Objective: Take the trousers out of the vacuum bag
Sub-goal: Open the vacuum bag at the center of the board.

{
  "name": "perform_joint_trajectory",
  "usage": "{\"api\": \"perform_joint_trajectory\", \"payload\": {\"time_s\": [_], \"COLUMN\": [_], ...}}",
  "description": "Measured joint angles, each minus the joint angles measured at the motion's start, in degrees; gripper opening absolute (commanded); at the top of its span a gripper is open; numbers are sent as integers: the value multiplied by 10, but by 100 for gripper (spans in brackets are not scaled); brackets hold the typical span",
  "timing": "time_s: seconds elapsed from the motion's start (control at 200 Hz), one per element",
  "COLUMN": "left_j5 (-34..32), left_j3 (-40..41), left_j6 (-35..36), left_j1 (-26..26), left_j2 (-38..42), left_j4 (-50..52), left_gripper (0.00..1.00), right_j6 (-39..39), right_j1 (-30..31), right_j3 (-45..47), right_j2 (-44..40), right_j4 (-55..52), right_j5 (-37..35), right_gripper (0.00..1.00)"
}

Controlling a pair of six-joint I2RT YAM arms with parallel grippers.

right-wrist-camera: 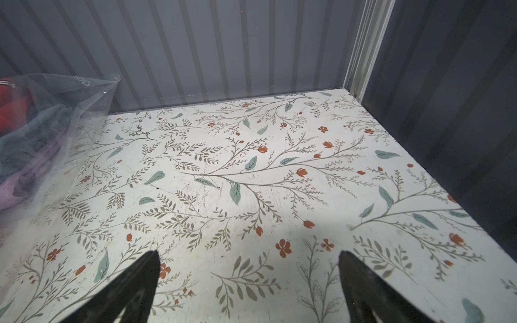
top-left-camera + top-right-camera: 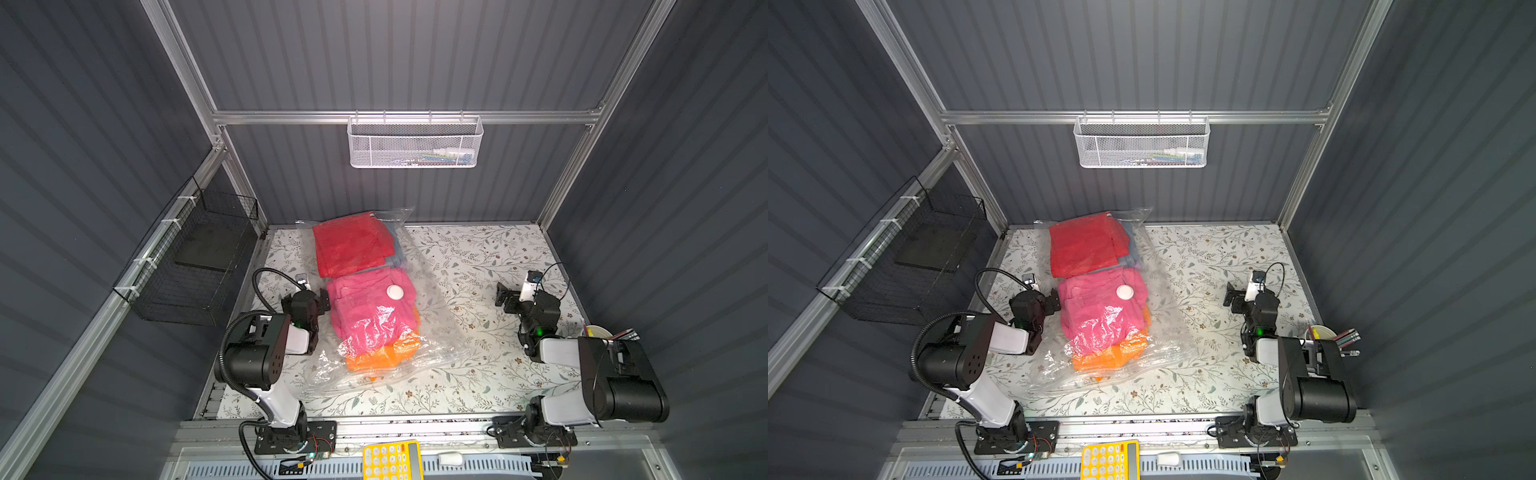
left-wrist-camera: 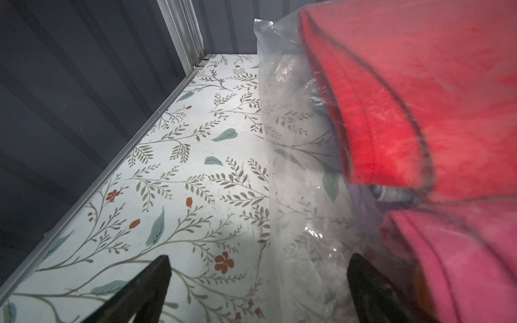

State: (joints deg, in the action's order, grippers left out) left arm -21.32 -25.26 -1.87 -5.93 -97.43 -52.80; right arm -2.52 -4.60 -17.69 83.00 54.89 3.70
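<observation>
The clear vacuum bag (image 2: 434,299) (image 2: 1167,307) lies left of centre on the floral table, its white valve cap (image 2: 395,292) facing up. Inside are the trousers: red (image 2: 349,245) at the back over a light blue denim edge (image 2: 395,253), hot pink (image 2: 357,305) in the middle, orange (image 2: 382,358) at the front. A lilac fold (image 1: 11,190) shows through the plastic. My left gripper (image 2: 325,298) (image 3: 258,268) is open against the bag's left side, one finger over loose plastic. My right gripper (image 2: 500,295) (image 1: 249,265) is open over bare table to the right of the bag.
A white mesh basket (image 2: 415,143) hangs on the back rail. A black wire basket (image 2: 199,266) hangs on the left wall. A cup with pens (image 2: 598,332) stands at the table's right edge. A yellow calculator (image 2: 390,459) lies in front of the table.
</observation>
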Motion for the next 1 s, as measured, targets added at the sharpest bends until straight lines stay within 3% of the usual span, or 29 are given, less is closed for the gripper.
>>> {"api": "perform_joint_trajectory", "payload": {"time_s": [0.45, 0.525, 0.59, 0.695, 0.8, 0.921, 1.001], "left_j5": [1, -21, -44, -28, 17, 82, 126], "left_j3": [0, -5, -23, -88, -127, -152, -203], "left_j6": [5, 16, 16, -16, -86, -129, -145], "left_j1": [-1, -19, -47, -70, -70, -68, -70], "left_j2": [2, 39, 103, 228, 330, 372, 346], "left_j4": [2, 54, 120, 214, 224, 267, 347], "left_gripper": [100, 100, 100, 100, 100, 100, 100], "right_j6": [0, 2, -7, -56, -156, -259, -318], "right_j1": [0, 1, 7, 16, 19, 10, -4], "right_j3": [0, 0, -20, -164, -270, -201, -137], "right_j2": [0, -15, -74, -153, -212, -272, -245], "right_j4": [1, -11, -103, -298, -351, -242, -219], "right_j5": [10, 19, 5, -6, 15, 63, 105], "right_gripper": [99, 99, 99, 99, 99, 99, 99]}}
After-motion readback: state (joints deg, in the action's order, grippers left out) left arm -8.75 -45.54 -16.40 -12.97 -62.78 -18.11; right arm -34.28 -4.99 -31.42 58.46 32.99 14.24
